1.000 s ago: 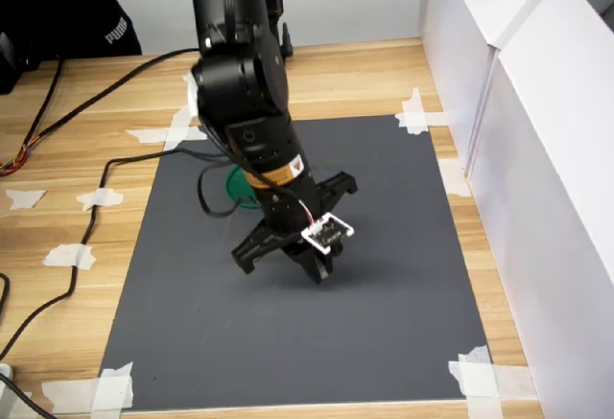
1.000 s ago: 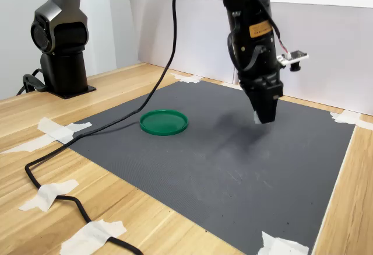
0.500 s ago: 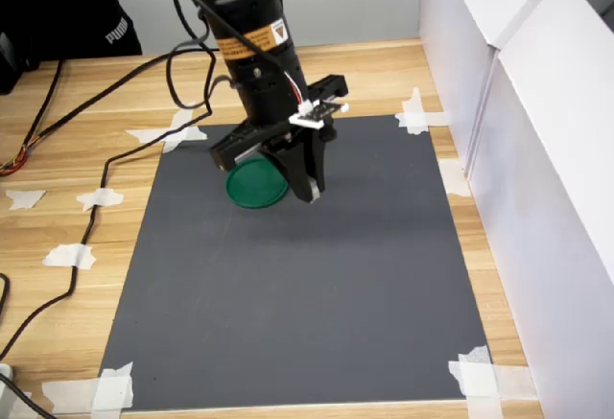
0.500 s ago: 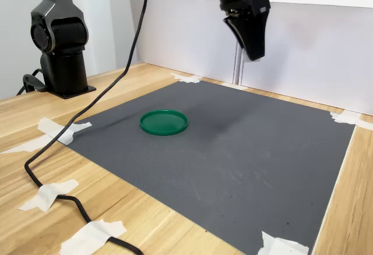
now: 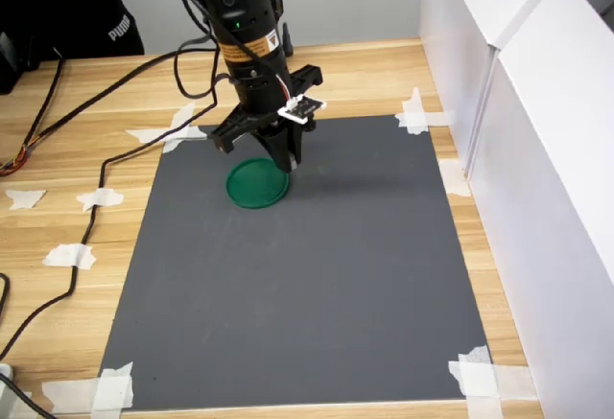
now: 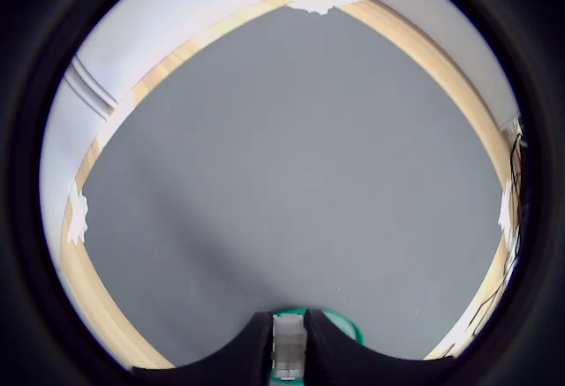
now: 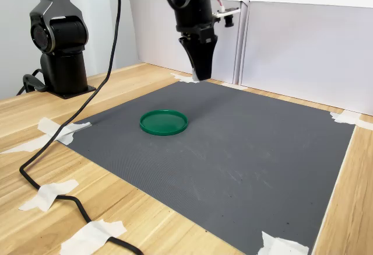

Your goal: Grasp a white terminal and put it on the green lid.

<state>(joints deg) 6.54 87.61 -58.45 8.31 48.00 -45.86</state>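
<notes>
Black gripper (image 5: pixel 285 161) fingers pinch the tiny white plastic terminal block (image 6: pixel 289 345) tight between them, high in the air. The flat round dark-green plastic lid (image 7: pixel 164 122) lies below on the grey mat (image 7: pixel 245 150). The picking up looks done; lowering and letting go on the lid are left.

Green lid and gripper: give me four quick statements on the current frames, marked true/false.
1. The gripper holds the white terminal between its fingers. True.
2. The terminal already lies on the green lid. False: the lid is bare; the terminal is in the gripper, up in the air.
3. The lid lies on the dark mat. True.
4. The gripper touches the lid. False: in the second exterior view it hangs clearly above it.
</notes>
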